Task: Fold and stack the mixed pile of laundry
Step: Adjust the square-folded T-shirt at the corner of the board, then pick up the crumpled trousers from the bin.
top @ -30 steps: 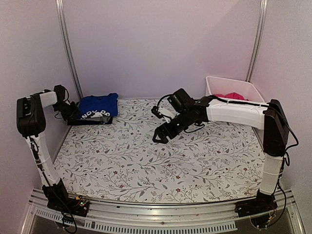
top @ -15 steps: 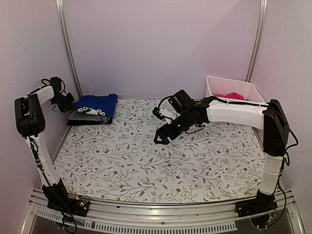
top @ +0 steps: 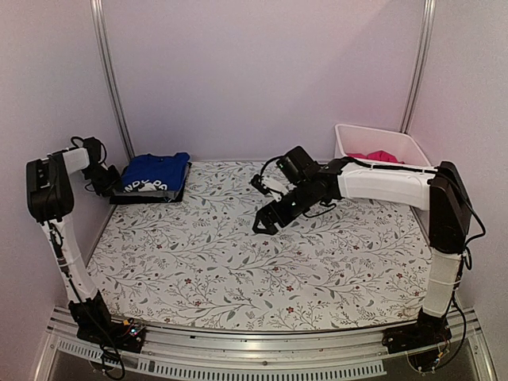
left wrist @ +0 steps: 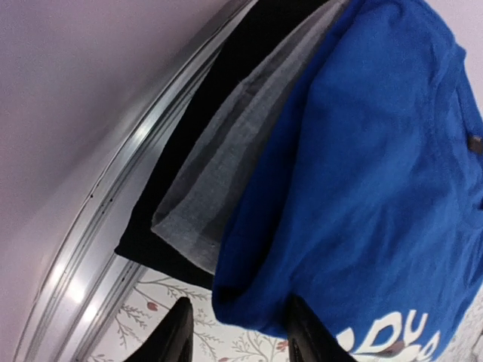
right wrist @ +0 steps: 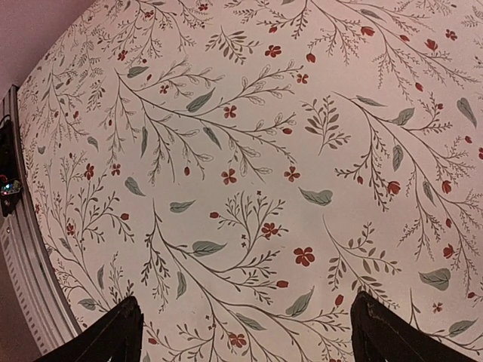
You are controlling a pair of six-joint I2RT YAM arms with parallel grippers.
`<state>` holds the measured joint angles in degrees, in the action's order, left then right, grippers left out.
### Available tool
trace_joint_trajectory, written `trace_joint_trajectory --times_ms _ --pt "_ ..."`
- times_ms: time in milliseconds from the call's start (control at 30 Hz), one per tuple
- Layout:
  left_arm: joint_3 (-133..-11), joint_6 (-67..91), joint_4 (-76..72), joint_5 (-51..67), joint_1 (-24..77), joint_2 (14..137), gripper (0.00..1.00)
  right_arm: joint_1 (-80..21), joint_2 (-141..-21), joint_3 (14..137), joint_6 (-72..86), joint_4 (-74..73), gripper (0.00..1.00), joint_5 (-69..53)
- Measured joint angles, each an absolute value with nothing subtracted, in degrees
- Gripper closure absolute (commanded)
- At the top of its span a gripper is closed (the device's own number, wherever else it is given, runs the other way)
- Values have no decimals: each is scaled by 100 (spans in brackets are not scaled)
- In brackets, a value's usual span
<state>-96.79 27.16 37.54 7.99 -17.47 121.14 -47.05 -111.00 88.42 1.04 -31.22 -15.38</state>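
Returning to the blue garment point(left wrist: 362, 188), left jaws reopen partway; right jaws stay wide

A white cloth printed with grey-green leafy sprigs and small red flowers point(top: 262, 262) covers the counter from edge to edge and lies flat. In the right wrist view the same print point(right wrist: 249, 151) fills nearly the whole picture. A white rectangular plastic bin point(top: 343, 143) sits at the far right corner, against the back wall point(top: 262, 71). The wall is plain and pale lilac. Two slim metal posts rise at the back, one on the left point(top: 111, 79) and one on the right point(top: 417, 71). An aluminium rail point(top: 262, 337) runs along the near edge, with a slotted strip point(top: 238, 371) below it and tiny coloured lights point(top: 131, 325) near its left end.
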Motion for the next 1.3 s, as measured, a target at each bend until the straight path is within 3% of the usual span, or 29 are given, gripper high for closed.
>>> trace_joint_trajectory --times_ms 100,133,167,567,800,900,1033,1167,1300 --pt "-9603 2685 3785 657 -1754 12132 23 -4635 -11083 8842 106 -3122 4 -1535" --pt "-9601 2626 3789 598 -1750 12121 4 -4602 -11074 8842 108 -3122 3 -1538" --pt "-9594 2565 3787 543 -1721 12099 1 -4569 -11061 8842 108 -3120 3 -1538" --pt "-9572 2126 3415 -23 -899 10215 0 -3828 -10615 9258 104 -3122 1 -1081" --pt "-9080 2613 1588 1444 -742 8825 0 -3100 -10022 9515 250 -2757 1 -760" --pt "-9358 2801 1496 1892 -574 9028 0 -2705 -9675 9351 482 -2486 1 -794" --pt "-9664 2346 1739 1566 309 9612 0 -1929 -9303 9170 808 -2305 1 -1035" --pt "-9142 2145 1839 1535 1345 9721 0 -991 -9190 9113 1057 -2281 1 -1153" --pt "-8768 2250 1800 1752 1544 9714 0 102 -9310 9238 1317 -2344 1 -1243"
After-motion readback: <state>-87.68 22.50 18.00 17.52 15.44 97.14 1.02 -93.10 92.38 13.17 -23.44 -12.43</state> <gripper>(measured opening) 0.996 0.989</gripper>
